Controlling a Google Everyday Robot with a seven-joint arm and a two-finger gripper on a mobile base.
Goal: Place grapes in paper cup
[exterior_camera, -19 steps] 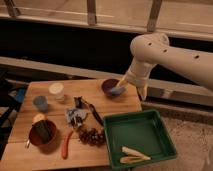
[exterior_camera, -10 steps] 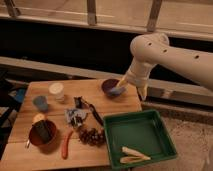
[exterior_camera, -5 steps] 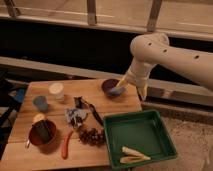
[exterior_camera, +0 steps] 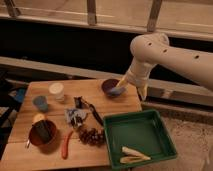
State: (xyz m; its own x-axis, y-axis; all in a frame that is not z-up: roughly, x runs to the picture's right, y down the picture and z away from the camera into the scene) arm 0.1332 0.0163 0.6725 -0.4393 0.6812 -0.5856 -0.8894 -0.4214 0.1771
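Observation:
The grapes point(exterior_camera: 92, 136), a dark reddish-purple bunch, lie on the wooden table point(exterior_camera: 20, 152) near its front edge, just left of the green tray. The paper cup point(exterior_camera: 56, 91), white and upright, stands at the back left of the table. My gripper point(exterior_camera: 132, 87) hangs from the white arm point(exterior_camera: 165, 52) above the table's back right corner, beside the purple bowl point(exterior_camera: 112, 87). Its fingers are spread and hold nothing. It is far from both the grapes and the cup.
A blue cup point(exterior_camera: 40, 103) stands left of the paper cup. A brown bowl point(exterior_camera: 42, 132) with an item in it and a red chili pepper point(exterior_camera: 66, 145) sit front left. A crumpled packet point(exterior_camera: 75, 116) lies mid-table. A green tray point(exterior_camera: 150, 125) with pale yellow items is at the right.

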